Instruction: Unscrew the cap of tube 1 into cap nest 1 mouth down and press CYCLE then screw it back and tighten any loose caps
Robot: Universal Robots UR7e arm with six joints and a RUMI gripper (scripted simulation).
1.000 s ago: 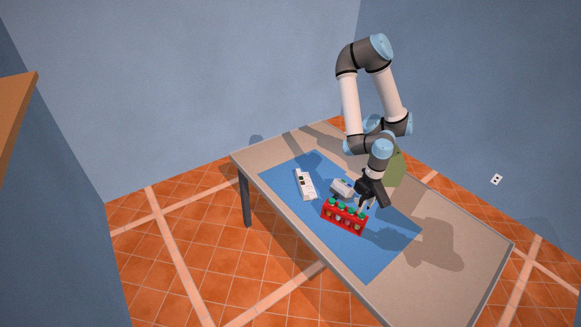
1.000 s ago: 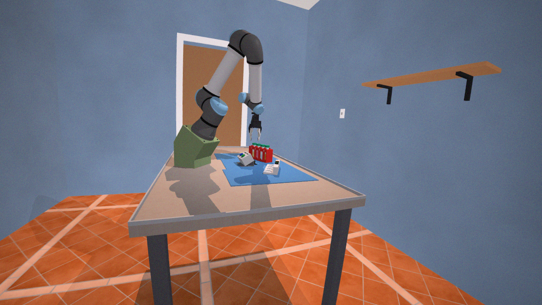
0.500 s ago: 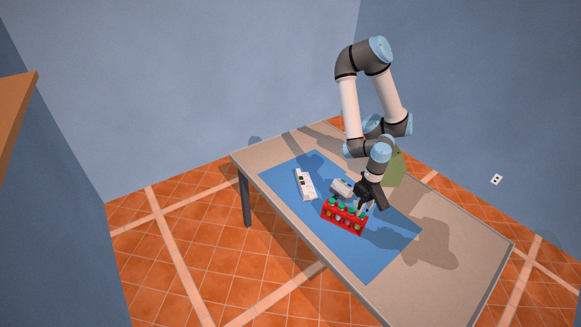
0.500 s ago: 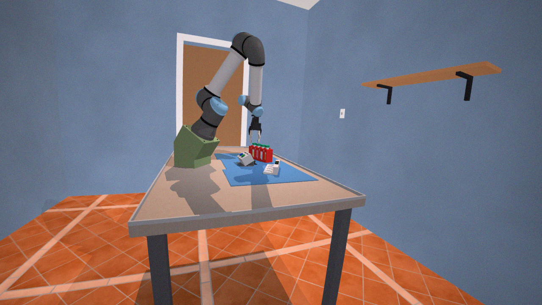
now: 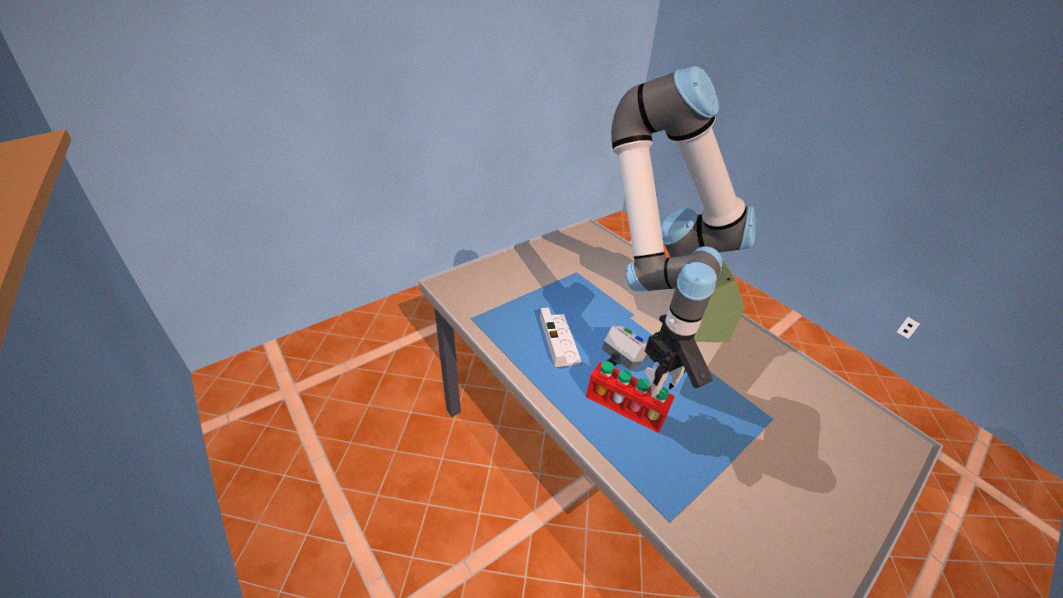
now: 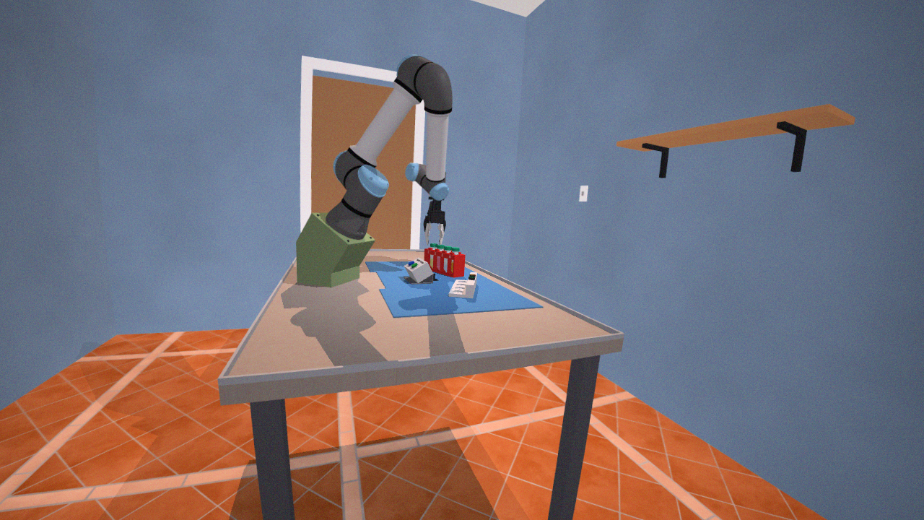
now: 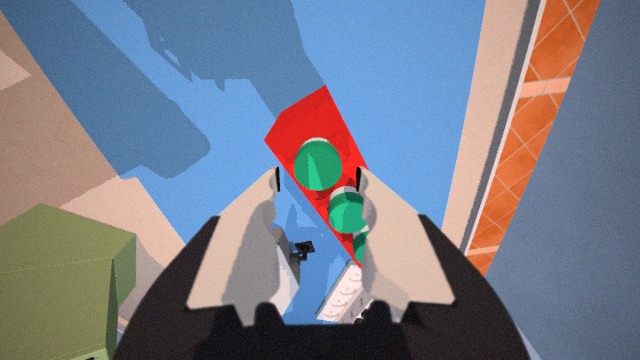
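The red decapping rack stands on the blue mat with several green-capped tubes in a row. It also shows in the exterior view and in the wrist view. My gripper hangs over the rack's end nearest the arm base, fingers pointing down. In the wrist view the gripper is partly open and empty. The end tube's green cap lies centred between the fingertips, with a gap on each side. The neighbouring cap sits beside the right finger. All the caps I see are on their tubes.
The white cap tray lies on the mat beyond the rack, its nests empty. The grey key housing stands close behind the rack, beside my gripper. The arm's green base is at the table's back.
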